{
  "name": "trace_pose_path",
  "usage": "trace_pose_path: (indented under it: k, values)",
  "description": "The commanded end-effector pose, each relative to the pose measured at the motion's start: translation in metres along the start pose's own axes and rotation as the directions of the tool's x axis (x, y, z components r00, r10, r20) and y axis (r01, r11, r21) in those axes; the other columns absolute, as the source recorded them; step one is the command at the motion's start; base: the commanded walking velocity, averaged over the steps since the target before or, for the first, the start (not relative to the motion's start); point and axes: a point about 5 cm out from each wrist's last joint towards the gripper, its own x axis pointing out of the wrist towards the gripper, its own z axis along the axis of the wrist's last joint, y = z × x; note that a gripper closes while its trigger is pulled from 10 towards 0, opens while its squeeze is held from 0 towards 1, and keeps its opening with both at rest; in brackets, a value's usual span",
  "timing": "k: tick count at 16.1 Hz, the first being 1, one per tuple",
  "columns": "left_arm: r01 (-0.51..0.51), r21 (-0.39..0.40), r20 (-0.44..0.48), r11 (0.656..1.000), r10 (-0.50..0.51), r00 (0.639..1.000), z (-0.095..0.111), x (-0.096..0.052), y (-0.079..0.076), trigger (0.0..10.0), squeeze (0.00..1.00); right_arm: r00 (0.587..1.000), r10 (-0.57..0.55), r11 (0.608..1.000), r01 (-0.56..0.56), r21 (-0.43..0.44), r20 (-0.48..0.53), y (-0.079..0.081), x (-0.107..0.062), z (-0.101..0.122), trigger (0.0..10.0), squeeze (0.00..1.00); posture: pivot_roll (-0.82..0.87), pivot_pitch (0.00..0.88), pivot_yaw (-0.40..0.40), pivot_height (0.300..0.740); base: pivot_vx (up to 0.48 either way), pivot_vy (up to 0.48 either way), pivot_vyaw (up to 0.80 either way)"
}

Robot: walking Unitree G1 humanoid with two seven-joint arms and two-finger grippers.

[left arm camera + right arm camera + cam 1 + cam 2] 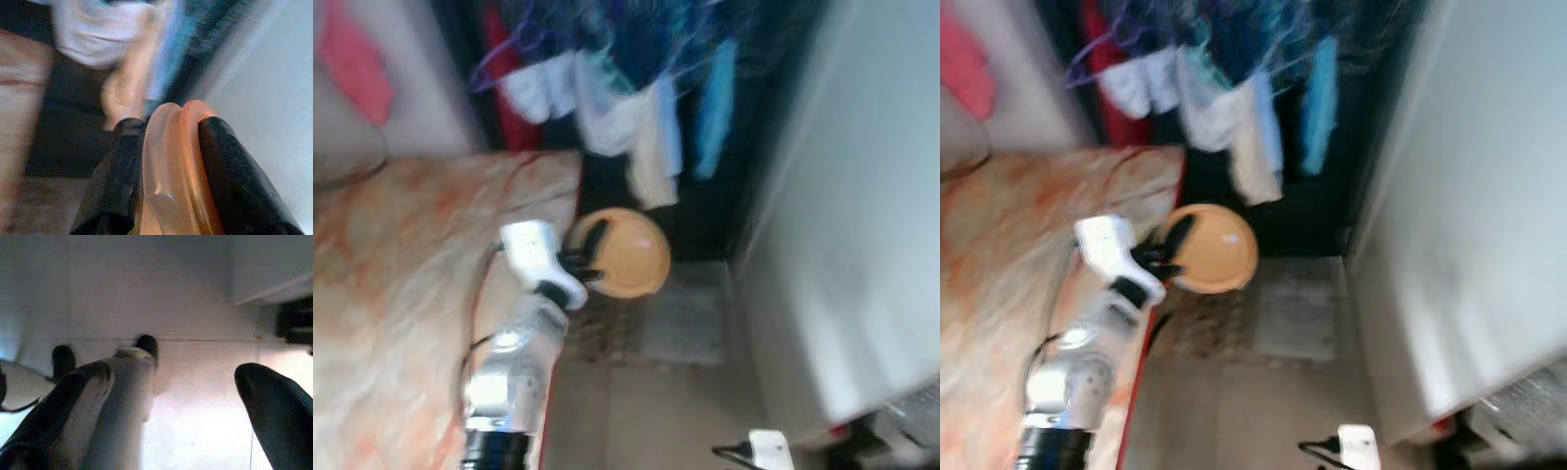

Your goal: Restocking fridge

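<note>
A round orange plate (634, 253) hangs in the air past the corner of the bed, over the floor. My left gripper (591, 257) is shut on its near rim, one black finger across the plate's face. In the left wrist view the plate's rim (171, 171) sits pinched between the two black fingers (230, 166), and looks like two stacked edges, one pale and one orange. A tall white surface (862, 245), possibly the fridge, stands at the right. My right gripper (736, 452) hangs low near its base, open, with floor between its fingers (274, 401). All frames are blurred.
A bed with an orange-marbled cover (401, 294) lies at the left. Clothes (626, 108) hang on a rack in a dark recess straight ahead. A grey mat (680, 323) lies on the floor between the bed and the white surface.
</note>
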Motion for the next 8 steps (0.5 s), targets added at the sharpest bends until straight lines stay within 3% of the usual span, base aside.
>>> trace_pose_path:
  k: [1,4,8]
  values:
    - [0.004,0.018,0.008,1.0,-0.004,1.0,0.0029,0.0003,0.0009,10.0,0.0,0.999,0.007,1.0,-0.007,0.006,-0.032,0.0027,-0.0011,-0.0098,10.0,0.0,0.01,0.098,0.04,0.74,0.0,0.0,-0.8]
    - [0.009,0.021,0.006,1.0,-0.009,1.0,0.0026,0.0,0.0007,10.0,0.0,0.999,0.009,1.0,-0.009,0.006,-0.031,0.0036,-0.001,-0.0094,10.0,0.0,0.02,0.1,0.041,0.74,0.0,0.0,-0.8]
    - [0.011,0.032,0.003,0.999,-0.011,1.0,0.0023,-0.0002,0.0004,10.0,0.0,1.0,0.009,1.0,-0.009,0.02,-0.027,0.0034,-0.001,-0.0095,10.0,0.0,0.01,0.105,0.043,0.74,0.0,0.0,0.0]
